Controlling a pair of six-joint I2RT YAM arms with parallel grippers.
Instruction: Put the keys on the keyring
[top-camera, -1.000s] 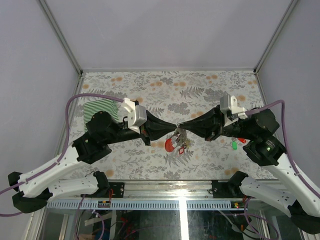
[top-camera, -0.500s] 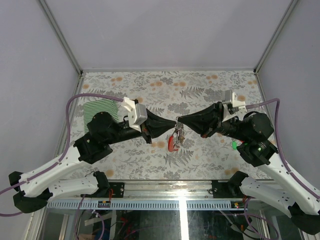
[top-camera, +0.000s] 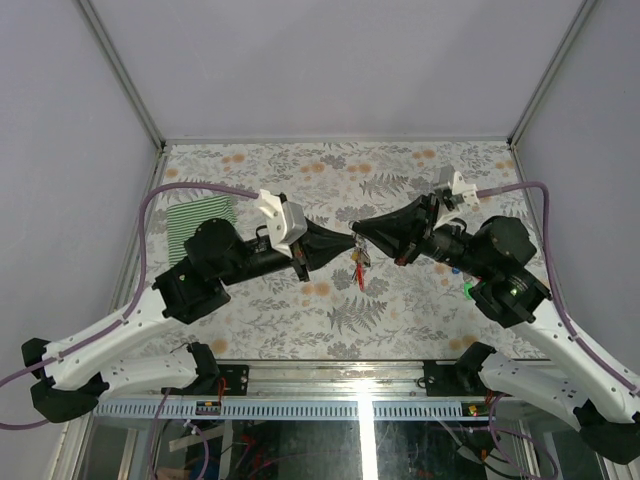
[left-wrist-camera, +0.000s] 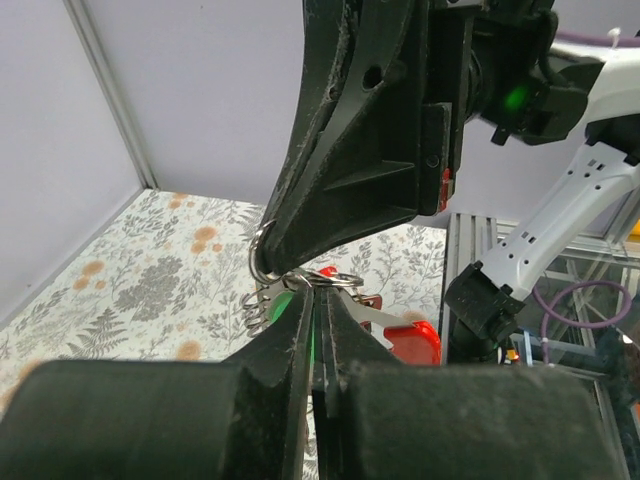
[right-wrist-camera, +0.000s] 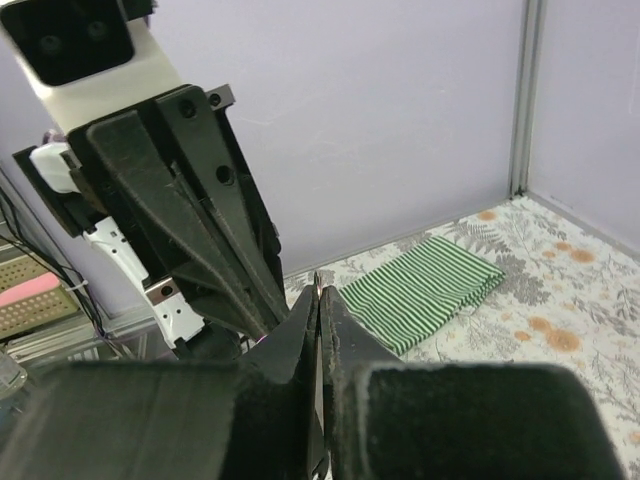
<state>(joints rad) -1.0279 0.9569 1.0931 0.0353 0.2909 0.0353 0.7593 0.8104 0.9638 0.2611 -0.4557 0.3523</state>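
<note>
above the table (top-camera: 420, 310), well off every edge, left pincer (top-camera: 350, 243) and right pincer (top-camera: 357, 235) both clamp the keyring (top-camera: 358, 262).

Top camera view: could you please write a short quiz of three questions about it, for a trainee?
1. True or false: the left gripper is open.
2. Where does the green striped cloth lie? A) by the left edge of the table; B) by its right edge; C) in its middle.
3. What hangs where the left gripper's tip meets the right gripper?
Key: 1 false, it is shut. 2 A. 3 the keyring with keys, off the table.
</note>
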